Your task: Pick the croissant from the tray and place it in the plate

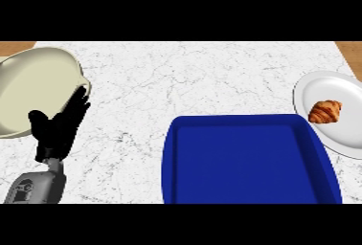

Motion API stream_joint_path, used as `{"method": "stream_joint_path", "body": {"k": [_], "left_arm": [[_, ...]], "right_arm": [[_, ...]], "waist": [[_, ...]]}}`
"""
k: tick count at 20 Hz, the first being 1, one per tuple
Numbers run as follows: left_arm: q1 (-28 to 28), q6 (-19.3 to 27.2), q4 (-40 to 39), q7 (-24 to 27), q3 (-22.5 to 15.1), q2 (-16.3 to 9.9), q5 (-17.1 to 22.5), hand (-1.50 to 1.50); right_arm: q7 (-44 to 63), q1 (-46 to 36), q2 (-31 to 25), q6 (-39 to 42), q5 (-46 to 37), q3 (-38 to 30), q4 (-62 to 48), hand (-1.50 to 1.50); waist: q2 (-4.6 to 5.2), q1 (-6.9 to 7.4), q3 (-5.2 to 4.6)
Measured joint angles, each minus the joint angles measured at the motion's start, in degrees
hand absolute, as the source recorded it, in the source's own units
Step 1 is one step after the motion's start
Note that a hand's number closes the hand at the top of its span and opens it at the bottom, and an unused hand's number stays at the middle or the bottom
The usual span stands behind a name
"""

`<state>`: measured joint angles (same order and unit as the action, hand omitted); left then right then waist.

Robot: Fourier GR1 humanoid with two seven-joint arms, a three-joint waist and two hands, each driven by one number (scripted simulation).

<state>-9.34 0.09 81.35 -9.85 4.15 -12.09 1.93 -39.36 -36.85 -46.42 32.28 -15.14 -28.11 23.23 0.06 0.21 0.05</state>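
**Croissant on the plate, tray bare**

The croissant (pixel 325 111) lies on the white plate (pixel 338 135), toward the plate's left side, close to the rim that faces the blue tray (pixel 247 162). The plate sits just to the right of the tray, its left edge touching or slightly overlapped by the tray's raised right wall; which of the two cannot be told. Part of the plate runs out of view at the right.

The tray stands on the white marbled table (pixel 198 72), and its flat blue floor carries nothing.

Well to the left of the tray, the left hand (pixel 60 127) rises from its grey forearm with fingers straight and spread, pointing up and holding nothing. Its fingertips overlap the lower right rim of a large cream bowl (pixel 32 91) that sits far left of the tray.

The right hand does not show.
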Motion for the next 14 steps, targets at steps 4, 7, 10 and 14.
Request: {"method": "stream_joint_path", "body": {"k": [4, 7, 10, 14], "left_arm": [[-0.4, 0.1, 0.2, -0.5, -0.1, 0.1, -0.2, 0.00], [-0.2, 0.2, 0.3, -0.3, 0.0, 0.2, -0.2, 0.00], [-0.5, 0.2, 1.1, -1.1, -0.3, 0.5, -0.2, 0.00], [-0.8, 0.1, 0.3, -0.8, -0.1, 0.5, -0.2, 0.00]], "right_arm": [[2.3, 0.1, -1.8, 3.2, 2.4, -0.2, -1.0, -1.50], [1.7, 1.8, -2.6, 3.6, 3.6, 0.0, -0.8, -1.50], [1.6, 2.4, -3.7, 3.4, 4.8, -0.1, -1.1, -1.50], [0.9, 3.9, -5.2, 3.3, 5.8, 0.2, -1.4, -1.50]], "waist": [[0.21, 0.38, 0.08], [0.31, 0.46, 0.13], [0.44, 0.84, 0.22], [0.66, 0.98, 0.29]]}}
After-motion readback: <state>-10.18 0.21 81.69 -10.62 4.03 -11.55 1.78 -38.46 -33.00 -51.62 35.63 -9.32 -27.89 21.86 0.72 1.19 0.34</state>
